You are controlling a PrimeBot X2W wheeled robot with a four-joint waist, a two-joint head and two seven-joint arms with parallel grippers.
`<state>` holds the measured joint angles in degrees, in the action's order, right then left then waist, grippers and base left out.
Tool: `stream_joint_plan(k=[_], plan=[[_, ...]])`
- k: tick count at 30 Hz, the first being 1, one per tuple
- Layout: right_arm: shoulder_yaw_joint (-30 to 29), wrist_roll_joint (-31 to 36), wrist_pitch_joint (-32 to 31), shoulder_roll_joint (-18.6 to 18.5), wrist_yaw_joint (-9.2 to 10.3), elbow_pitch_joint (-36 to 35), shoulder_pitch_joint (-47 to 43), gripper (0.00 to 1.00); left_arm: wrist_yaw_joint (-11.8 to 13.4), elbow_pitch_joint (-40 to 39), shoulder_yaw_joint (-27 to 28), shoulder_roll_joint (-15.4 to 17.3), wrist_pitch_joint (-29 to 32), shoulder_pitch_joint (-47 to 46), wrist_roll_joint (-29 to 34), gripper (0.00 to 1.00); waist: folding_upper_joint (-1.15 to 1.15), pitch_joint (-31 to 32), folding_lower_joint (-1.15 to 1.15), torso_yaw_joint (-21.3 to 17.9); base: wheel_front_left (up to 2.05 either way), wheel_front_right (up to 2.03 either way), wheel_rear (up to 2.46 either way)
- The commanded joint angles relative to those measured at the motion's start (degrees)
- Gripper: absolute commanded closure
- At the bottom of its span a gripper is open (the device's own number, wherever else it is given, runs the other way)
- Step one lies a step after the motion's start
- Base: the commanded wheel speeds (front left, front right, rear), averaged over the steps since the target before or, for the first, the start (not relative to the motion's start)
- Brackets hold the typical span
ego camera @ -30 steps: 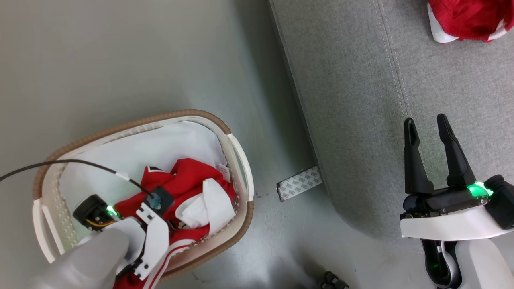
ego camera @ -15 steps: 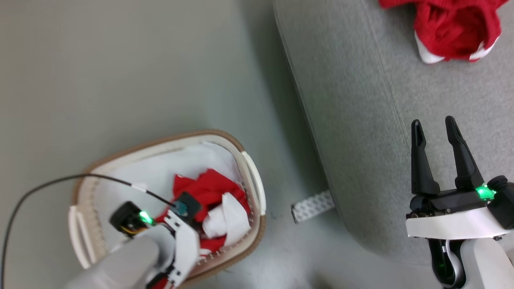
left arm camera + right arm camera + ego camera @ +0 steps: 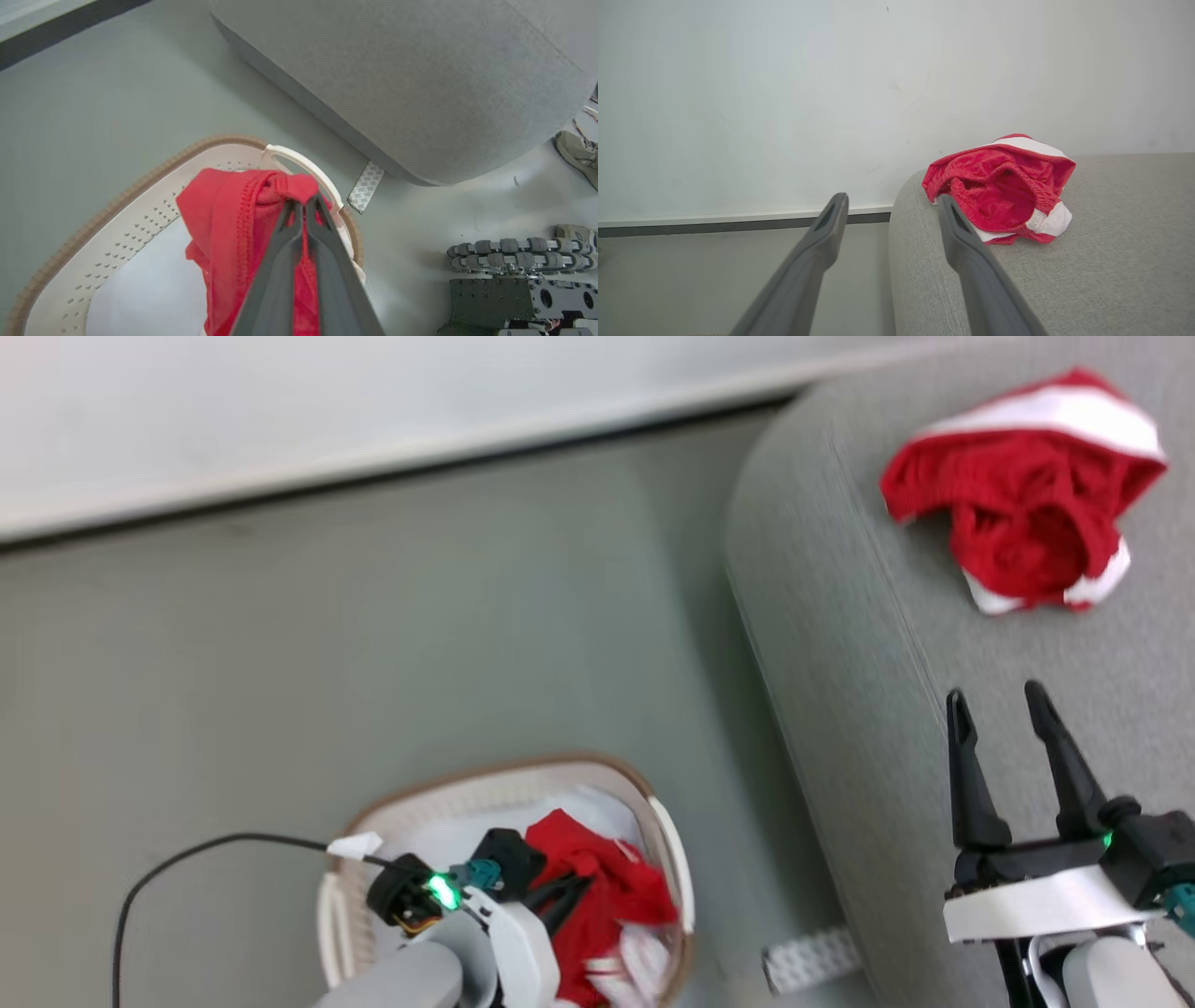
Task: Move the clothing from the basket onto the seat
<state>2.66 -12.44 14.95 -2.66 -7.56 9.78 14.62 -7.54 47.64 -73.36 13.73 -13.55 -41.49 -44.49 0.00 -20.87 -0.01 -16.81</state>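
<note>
My left gripper point(image 3: 303, 201) is shut on a red garment point(image 3: 238, 233), which hangs bunched above the cream basket point(image 3: 117, 224) with its tan rim. In the head view that gripper point(image 3: 574, 889) sits over the basket point(image 3: 667, 840) at the bottom, red clothing point(image 3: 607, 896) draped from it. A second red garment with white bands point(image 3: 1022, 527) lies on the grey seat point(image 3: 887, 709) at the upper right. My right gripper point(image 3: 994, 700) stands open above the seat's edge, nothing between its fingers; its wrist view has the lying garment point(image 3: 1004, 191) just beyond the right finger.
A strip of patterned tape point(image 3: 808, 959) lies on the grey floor between basket and seat. A white wall with a dark skirting line point(image 3: 373, 476) runs behind. A shoe point(image 3: 577, 154) and the robot's wheeled base point(image 3: 518, 261) are at the right of the left wrist view.
The head camera has tilted up, so basket and seat slid down the picture and the wall came in. My left gripper has risen out of the basket with the red garment.
</note>
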Motion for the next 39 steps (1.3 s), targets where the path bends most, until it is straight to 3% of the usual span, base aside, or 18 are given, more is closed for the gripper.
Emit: stream_joint_plan(k=[1, 5, 16, 27, 39], plan=[[-0.42, 0.78, 0.12, -0.19, 0.14, 0.67, -1.19, 0.0, 0.04, -0.73, -0.04, -0.27, -0.98, 0.86, -0.97, 1.0, 0.0, 6.69, 0.01, 4.61, 0.0, 0.0, 0.0], [-0.84, 1.47, 0.13, -0.19, 0.14, 2.06, -2.86, 0.0, 0.04, -3.54, 2.23, -0.95, -1.62, 0.86, -0.93, 1.0, 0.0, 11.23, 0.01, 6.89, 0.0, 0.0, 0.0], [-0.41, 1.38, 0.13, -0.27, 0.15, 4.14, -6.9, 0.0, 0.31, -18.54, 17.44, 0.4, -1.59, 6.19, 10.23, 1.0, 0.0, 19.7, 0.01, 11.5, 0.0, 0.0, 0.0], [1.24, 0.22, 0.13, -0.42, 0.14, 4.22, -7.62, 0.0, 0.31, -29.41, 27.4, 0.34, -1.6, 4.76, 15.62, 1.0, 0.0, 21.1, 0.01, 13.58, 0.0, 0.0, 0.0], [4.61, -1.03, 0.13, -0.19, 0.14, 4.13, -7.22, 0.0, 0.25, -33.59, 33.95, -0.34, -1.59, 0.64, 17.32, 1.0, 0.0, 20.93, 0.01, 13.7, 0.0, 0.0, 0.0]])
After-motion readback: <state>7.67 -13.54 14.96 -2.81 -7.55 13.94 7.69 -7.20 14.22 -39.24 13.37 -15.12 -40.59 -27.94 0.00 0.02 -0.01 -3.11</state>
